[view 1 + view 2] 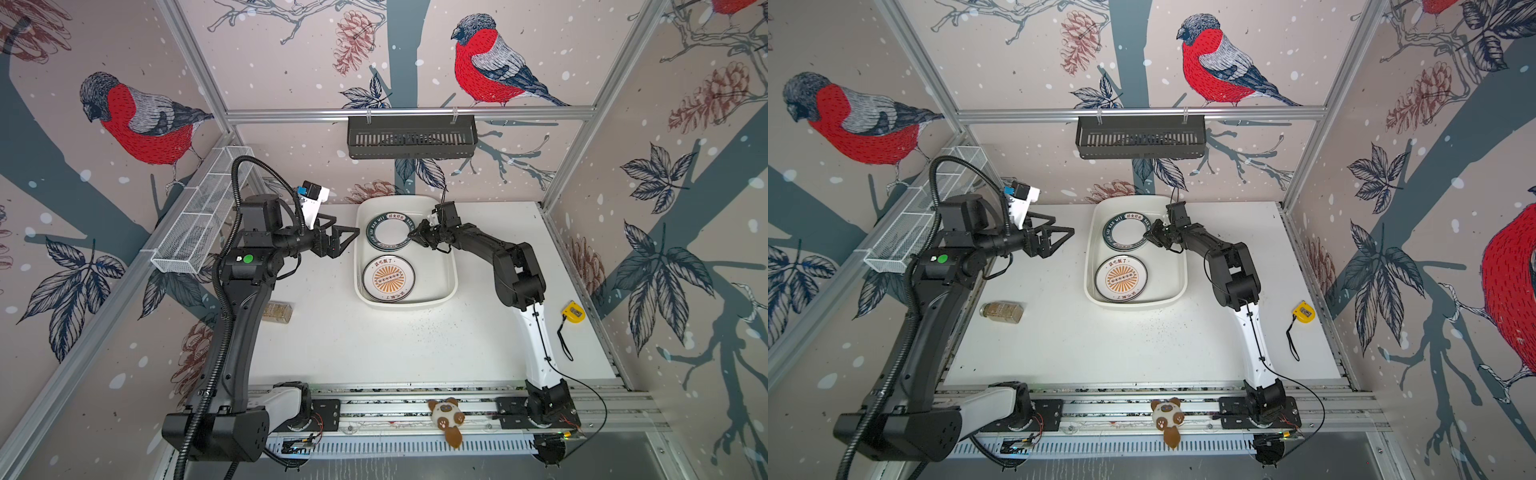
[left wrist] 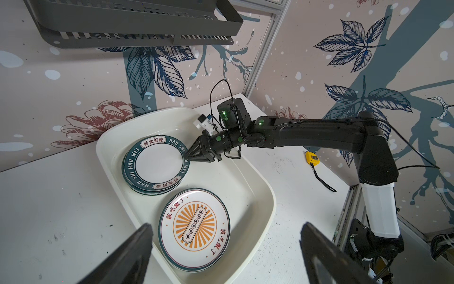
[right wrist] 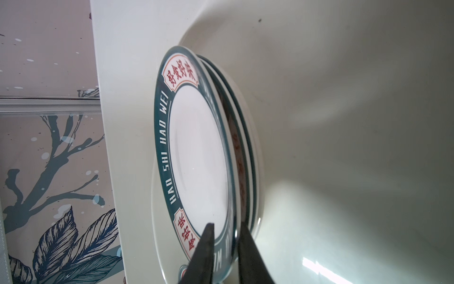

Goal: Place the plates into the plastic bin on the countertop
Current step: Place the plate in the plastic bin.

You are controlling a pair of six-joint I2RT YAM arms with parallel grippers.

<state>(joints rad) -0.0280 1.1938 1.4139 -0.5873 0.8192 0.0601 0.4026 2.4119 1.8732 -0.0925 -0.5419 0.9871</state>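
Right wrist view: the right hand (image 3: 225, 227) straddles the rim of the top green-rimmed plate (image 3: 196, 152), one finger over, one under, barely parted, so I cannot tell whether it pinches or only brackets it; an edge hold likely lets the plate settle flat on its stack (image 3: 249, 147). In both top views that stack sits at the 12 o'clock end of the plastic bin (image 1: 434, 270) and the sunburst plate (image 1: 388, 278) at 6 o'clock, with the left hand (image 2: 226, 224) hanging released and empty at 9 o'clock, out of the way. The green rim reads "HAO SHI HAO WEI" beside red 好食好味
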